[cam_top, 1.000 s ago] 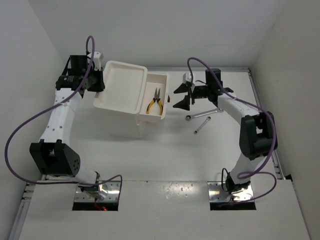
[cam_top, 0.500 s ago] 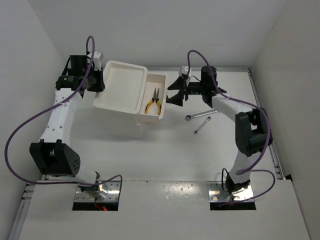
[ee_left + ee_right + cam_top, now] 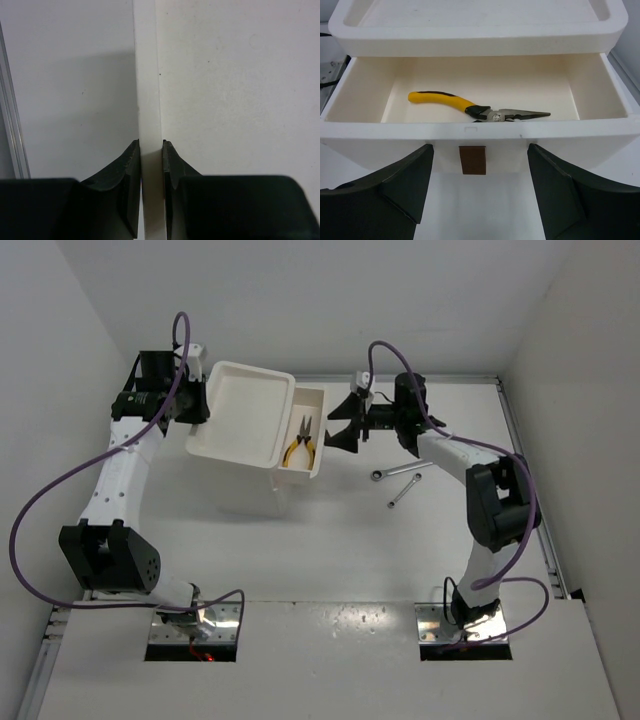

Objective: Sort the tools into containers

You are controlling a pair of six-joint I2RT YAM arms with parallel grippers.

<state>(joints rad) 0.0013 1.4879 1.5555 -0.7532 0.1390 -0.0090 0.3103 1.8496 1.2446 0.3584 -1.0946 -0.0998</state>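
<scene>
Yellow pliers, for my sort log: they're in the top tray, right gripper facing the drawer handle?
No: the right wrist view shows the yellow pliers in the open drawer, not the top tray. The right gripper does face the handle.

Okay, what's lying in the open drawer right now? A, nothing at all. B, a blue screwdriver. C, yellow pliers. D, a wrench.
C: the right wrist view shows the pliers lying alone on the floor of the drawer.
</scene>
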